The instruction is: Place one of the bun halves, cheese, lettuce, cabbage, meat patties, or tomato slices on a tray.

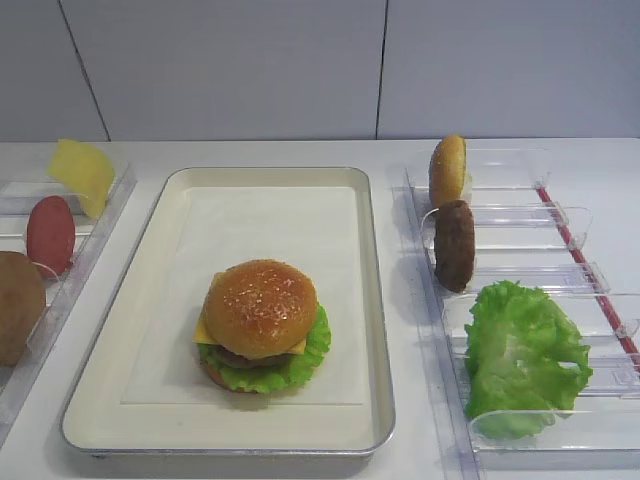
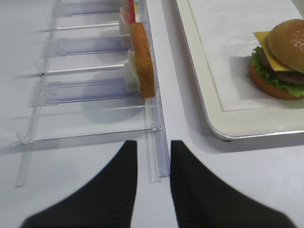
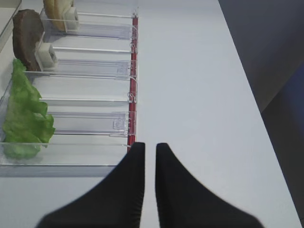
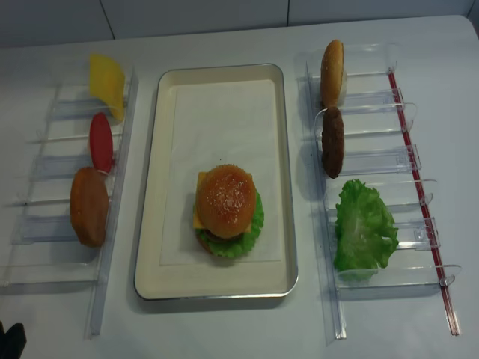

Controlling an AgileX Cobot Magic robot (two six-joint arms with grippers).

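Nearest, the right gripper (image 3: 146, 148) is being held barely parted, empty, and the left gripper (image 2: 153, 145) slightly parted, empty. A glossy, sesame-specked domed bun (image 1: 260, 306) is being shown stacked over cheese (image 1: 206, 330), patty and ruffled lettuce (image 1: 300, 362) on the paper-lined metal tray (image 1: 270, 176).

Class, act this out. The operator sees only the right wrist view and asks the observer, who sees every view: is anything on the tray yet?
Observer: Yes, a stacked burger sits on the tray, toward its near end.
Operator: What is on top of it?
Observer: A sesame-specked top bun.
Operator: What stands in the left rack?
Observer: In the left rack are a cheese slice, a tomato slice and a spare bun half.
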